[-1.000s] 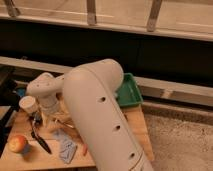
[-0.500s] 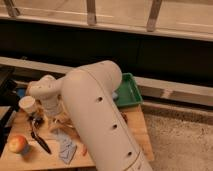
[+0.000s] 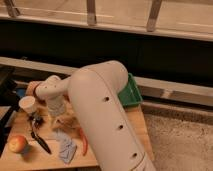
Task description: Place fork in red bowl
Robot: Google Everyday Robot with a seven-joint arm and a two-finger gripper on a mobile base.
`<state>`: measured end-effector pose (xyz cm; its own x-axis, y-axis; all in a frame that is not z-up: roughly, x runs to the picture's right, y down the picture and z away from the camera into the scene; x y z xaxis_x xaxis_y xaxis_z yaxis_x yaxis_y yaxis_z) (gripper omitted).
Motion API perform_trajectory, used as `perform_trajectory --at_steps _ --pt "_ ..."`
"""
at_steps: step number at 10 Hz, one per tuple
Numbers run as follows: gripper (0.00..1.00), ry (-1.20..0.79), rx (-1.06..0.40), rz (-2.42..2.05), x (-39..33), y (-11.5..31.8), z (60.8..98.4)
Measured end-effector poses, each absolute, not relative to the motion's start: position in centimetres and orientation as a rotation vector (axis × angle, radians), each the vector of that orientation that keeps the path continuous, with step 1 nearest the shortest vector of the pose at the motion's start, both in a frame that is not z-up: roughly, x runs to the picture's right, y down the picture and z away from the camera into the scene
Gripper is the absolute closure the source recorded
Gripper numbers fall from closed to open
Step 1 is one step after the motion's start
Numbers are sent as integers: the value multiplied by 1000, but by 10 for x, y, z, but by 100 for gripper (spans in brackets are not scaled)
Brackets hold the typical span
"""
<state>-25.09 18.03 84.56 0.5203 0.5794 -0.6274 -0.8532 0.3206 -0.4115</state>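
My white arm fills the middle of the camera view, and its wrist bends down over the left part of the wooden table [image 3: 20,161]. The gripper [image 3: 58,115] hangs just above the tabletop, right of a white cup [image 3: 27,104]. It appears open, with nothing seen between its fingers. A reddish-brown rounded rim [image 3: 32,89] that may be the red bowl peeks out behind the wrist, mostly hidden. I cannot make out the fork; the arm may cover it.
An apple [image 3: 18,144] lies at the front left. Right of it are a black-handled tool [image 3: 39,136], a blue-grey cloth [image 3: 65,149] and a red chili pepper [image 3: 84,145]. A green tray [image 3: 132,93] shows behind the arm. A pale rail runs along the back.
The wrist and gripper have sunk a little toward the table and shifted slightly right. The objects on the table have not moved.
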Motion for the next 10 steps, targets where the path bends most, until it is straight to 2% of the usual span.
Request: perform_trajectory --at_steps 2,6,7,10 --pt "25 396 -797 996 -251 184 850" --pt "61 400 -796 1001 -251 189 853" --pt "73 401 -795 998 -252 190 853" --pt "98 400 -796 996 -252 188 850"
